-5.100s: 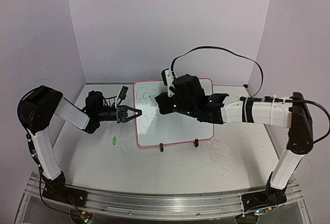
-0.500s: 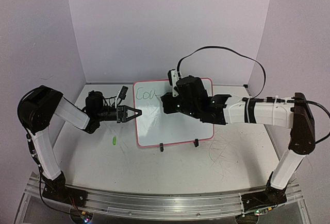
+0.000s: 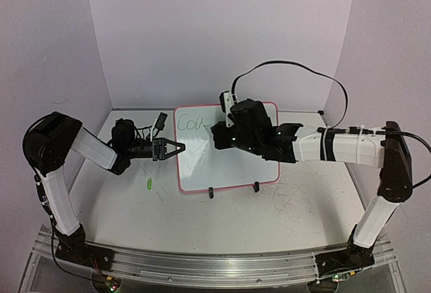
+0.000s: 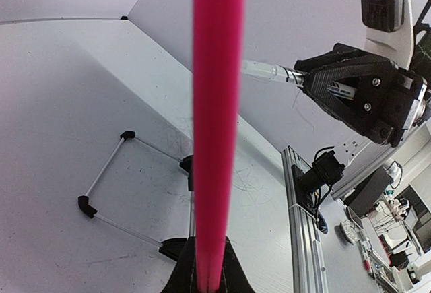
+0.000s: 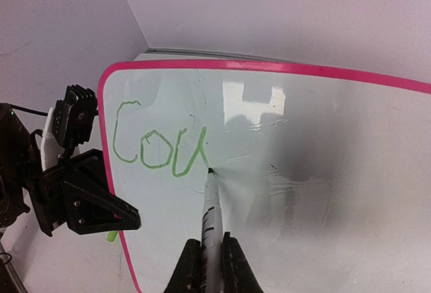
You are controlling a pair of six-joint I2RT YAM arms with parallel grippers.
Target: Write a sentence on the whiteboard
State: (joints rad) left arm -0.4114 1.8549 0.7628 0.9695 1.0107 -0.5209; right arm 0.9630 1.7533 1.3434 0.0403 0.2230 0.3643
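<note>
1. The left gripper (image 3: 178,149) is pinched shut on the pink left rim of the whiteboard (image 3: 222,168), bracing it mid-desk (image 3: 202,222) so it can't slide.
2. The right gripper (image 5: 211,261) clamps tight around a marker (image 5: 209,212), tip pressed to the board for clean strokes.
3. The sentence (image 5: 158,148) reads "Cou" in green, top left. The tip sits just right of the "u", likely ready for the next letter.

A small green object (image 3: 147,184) lies on the white tabletop (image 3: 222,229), grey scribble marks (image 3: 291,199) well apart from it.
</note>
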